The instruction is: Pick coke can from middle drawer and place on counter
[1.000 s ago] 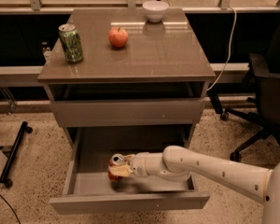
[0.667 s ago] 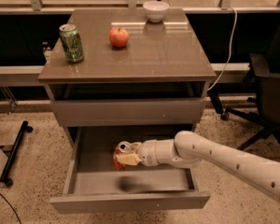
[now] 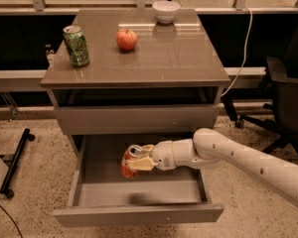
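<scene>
The counter is seen on top; the middle drawer below it is pulled open. Over the drawer floor the gripper is clamped on the coke can, which is held tilted. A green can, an apple and a bowl are placed on the counter.

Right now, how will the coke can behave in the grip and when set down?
The gripper, over the middle drawer, holds the coke can tilted; its smooth round side may slip. It looks small, probably light. Set down tilted on the glossy counter, it could tip and roll.
</scene>
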